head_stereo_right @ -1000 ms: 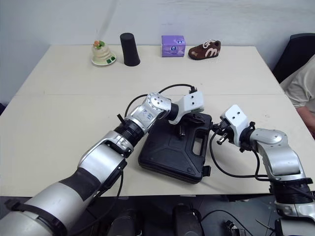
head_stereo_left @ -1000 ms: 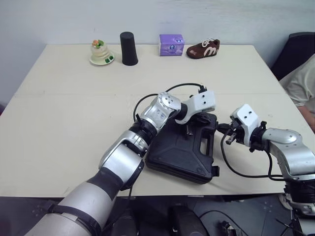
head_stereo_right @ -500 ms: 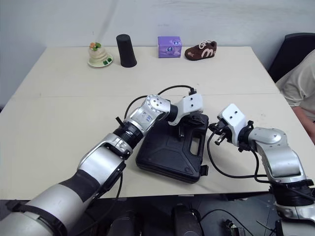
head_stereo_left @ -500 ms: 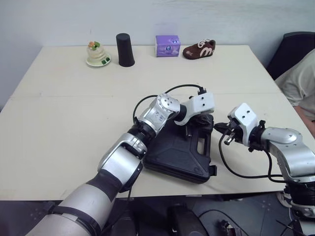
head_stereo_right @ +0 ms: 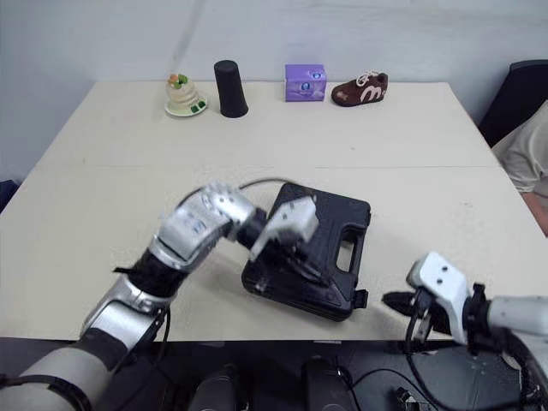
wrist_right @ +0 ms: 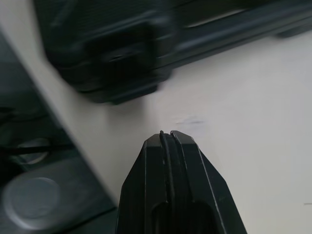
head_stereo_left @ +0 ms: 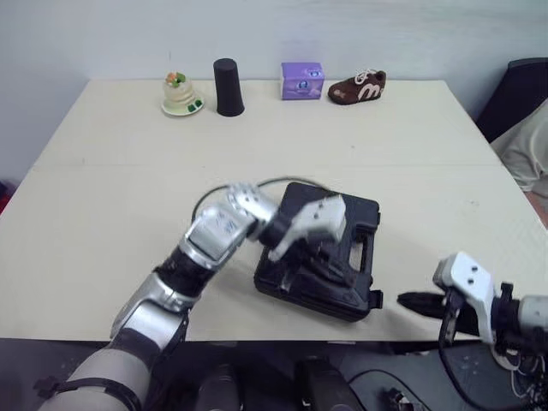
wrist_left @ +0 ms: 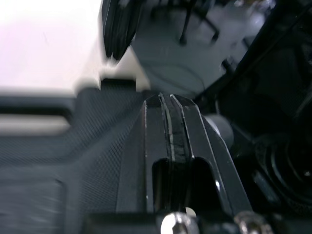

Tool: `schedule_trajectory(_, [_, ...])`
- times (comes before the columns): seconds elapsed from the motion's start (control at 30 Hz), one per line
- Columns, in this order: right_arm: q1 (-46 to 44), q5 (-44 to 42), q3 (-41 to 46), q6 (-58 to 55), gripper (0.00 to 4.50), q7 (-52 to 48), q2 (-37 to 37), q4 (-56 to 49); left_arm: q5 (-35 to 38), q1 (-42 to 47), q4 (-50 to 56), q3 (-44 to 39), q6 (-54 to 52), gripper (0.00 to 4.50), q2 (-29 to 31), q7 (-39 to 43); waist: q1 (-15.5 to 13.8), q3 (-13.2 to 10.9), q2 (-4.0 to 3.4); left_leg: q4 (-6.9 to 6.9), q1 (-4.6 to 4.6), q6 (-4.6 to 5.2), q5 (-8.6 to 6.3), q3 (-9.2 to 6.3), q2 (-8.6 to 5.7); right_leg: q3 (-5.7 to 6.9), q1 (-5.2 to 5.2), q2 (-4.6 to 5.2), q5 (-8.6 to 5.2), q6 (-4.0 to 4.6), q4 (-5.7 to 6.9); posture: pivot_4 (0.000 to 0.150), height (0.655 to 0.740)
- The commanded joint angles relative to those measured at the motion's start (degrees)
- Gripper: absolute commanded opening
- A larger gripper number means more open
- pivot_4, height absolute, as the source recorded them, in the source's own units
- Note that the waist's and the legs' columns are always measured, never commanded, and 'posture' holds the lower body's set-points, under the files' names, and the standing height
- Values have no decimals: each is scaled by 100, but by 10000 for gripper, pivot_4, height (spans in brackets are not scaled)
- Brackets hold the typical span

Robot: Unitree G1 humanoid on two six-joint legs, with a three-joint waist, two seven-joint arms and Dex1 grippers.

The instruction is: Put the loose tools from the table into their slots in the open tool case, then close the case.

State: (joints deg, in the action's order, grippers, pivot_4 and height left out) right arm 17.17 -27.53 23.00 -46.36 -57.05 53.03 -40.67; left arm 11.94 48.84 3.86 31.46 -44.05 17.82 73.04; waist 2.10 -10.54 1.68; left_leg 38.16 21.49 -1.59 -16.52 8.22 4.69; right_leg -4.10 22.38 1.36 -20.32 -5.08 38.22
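The left gripper, fingers pressed together and holding nothing, lies over the front right part of the black tool case. The case sits with its lid down at 6 o'clock on the table, near the front edge. At 4 o'clock from the case, the right gripper hangs by the table edge, fingers closed and empty.

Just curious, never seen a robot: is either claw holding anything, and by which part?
Nothing is held. Left claw: shut, empty, over the black tool case. Right claw: shut, empty, beside it.
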Motion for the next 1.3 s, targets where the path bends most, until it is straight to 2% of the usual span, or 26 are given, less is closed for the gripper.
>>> schedule_trajectory(0.03, [-142,-293,47,-224,0,286,-73,-308,-522,-6,46,354,407,232,39,-465,-11,2,1,0,0,4,-2,1,-1,-7,0,0,0,0,-2,1500,7296])
schedule_trajectory(0.4, [-513,-400,-529,-232,0,708,-54,-198,-775,-86,-81,830,618,232,233,-511,-31,8,8,-7,-4,23,-14,7,-5,-18,-9,6,5,-8,-29,1500,7296])
schedule_trajectory(0.63, [-635,-558,-657,-261,0,807,-153,-196,-1491,-184,-476,1387,1033,232,173,-994,-34,46,55,-17,-34,25,-18,2,0,-13,-43,6,3,-4,-47,1500,7296])
schedule_trajectory(0.77, [-819,-557,-833,-273,0,866,-167,-155,-1443,-154,-576,1351,1020,232,63,-982,-26,87,117,-18,-61,63,-49,-13,15,4,-93,20,5,0,-76,1500,7296])
schedule_trajectory(0.97, [-1357,-1106,-866,-566,0,1097,-558,-302,-1345,-117,-643,1213,953,232,5,-931,29,95,120,-18,-56,57,-64,-10,38,5,-91,21,8,13,-81,1500,7296])
schedule_trajectory(1.13, [-1290,-900,-811,-551,0,1032,-410,-300,-1144,-86,-720,889,940,232,-61,-856,61,100,111,-19,-60,52,-62,-12,38,10,-91,17,8,24,-79,1500,7296])
schedule_trajectory(1.23, [-1035,-723,-577,-337,0,870,-175,-239,-368,-30,-585,150,748,9992,-119,-466,62,90,97,-21,-50,52,-63,-13,43,13,-81,20,8,24,-81,1500,7296])
schedule_trajectory(1.27, [-931,-802,-264,-288,0,716,-90,-211,11,79,-569,-364,704,14131,-54,-334,68,85,89,-21,-45,52,-63,-13,42,14,-75,19,9,22,-81,1500,7296])
schedule_trajectory(1.3, [-856,-899,52,-250,3165,561,-11,-174,304,194,-576,-797,661,19142,69,-210,65,73,73,-21,-39,51,-63,-13,36,16,-70,17,9,22,-81,1500,7296])
